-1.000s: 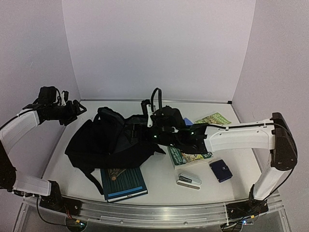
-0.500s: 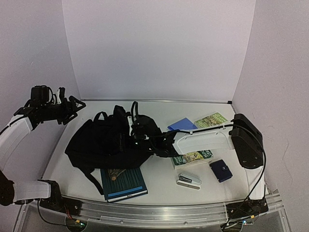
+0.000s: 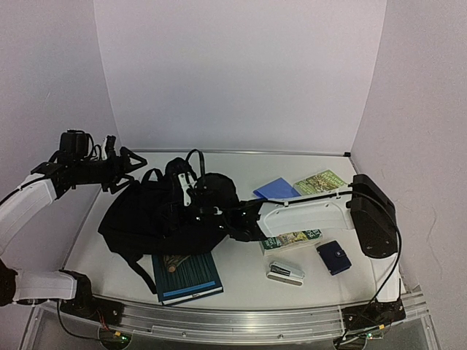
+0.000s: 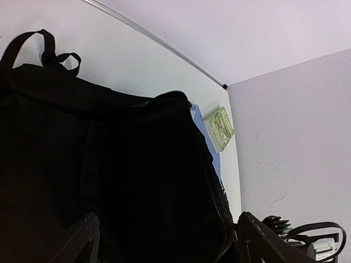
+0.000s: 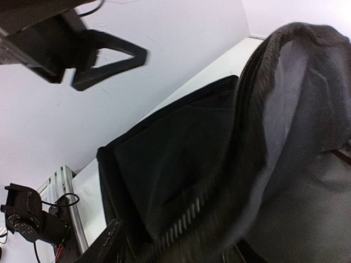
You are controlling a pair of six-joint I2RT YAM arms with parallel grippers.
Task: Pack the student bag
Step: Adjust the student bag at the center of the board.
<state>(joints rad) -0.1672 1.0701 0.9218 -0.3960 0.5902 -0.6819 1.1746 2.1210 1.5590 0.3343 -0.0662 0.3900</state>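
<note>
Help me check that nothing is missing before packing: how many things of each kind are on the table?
Backpack: 1
Books: 3 (teal book, near green book, far green book)
Blue notebook: 1
Stapler: 1
Dark blue pouch: 1
Total: 7

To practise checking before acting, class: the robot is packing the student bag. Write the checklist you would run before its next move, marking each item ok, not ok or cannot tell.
1. Left gripper open and empty: ok.
2. Right gripper gripping the student bag: cannot tell, fabric hides the contact.
3. Zipper parted, grey lining showing: ok.
4. Teal book packed: not ok, it lies outside on the table.
5. Stapler packed: not ok, it is on the table.
</note>
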